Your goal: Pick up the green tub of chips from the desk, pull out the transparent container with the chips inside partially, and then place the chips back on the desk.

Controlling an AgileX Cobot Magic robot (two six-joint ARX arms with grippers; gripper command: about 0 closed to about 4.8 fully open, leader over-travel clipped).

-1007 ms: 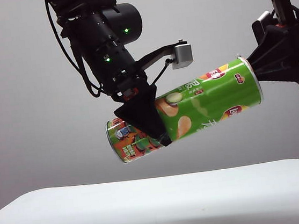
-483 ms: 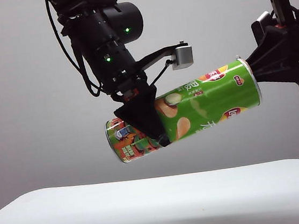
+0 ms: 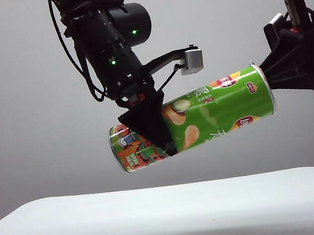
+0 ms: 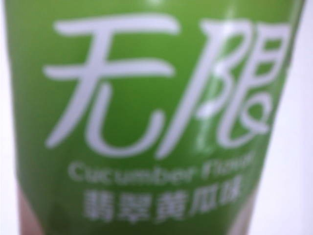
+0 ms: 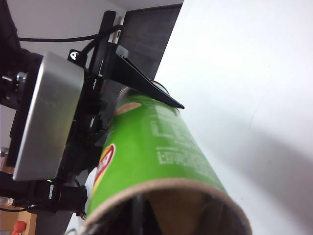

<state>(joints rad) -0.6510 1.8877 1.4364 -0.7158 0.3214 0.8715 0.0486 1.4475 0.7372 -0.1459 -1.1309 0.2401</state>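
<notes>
Tub (image 3: pixel 202 118) clamped by left fingers (image 3: pixel 153 130) — right fingers (image 5: pixel 139 215) hidden.

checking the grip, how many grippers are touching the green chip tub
2: left gripper clamps the green tub of chips near its lower end; right gripper meets its raised open end.

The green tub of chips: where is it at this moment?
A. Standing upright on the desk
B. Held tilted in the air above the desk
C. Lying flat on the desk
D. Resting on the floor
B. The green tub of chips hangs tilted above the desk, the left gripper clamped round its middle and the right gripper at its higher end.
</notes>
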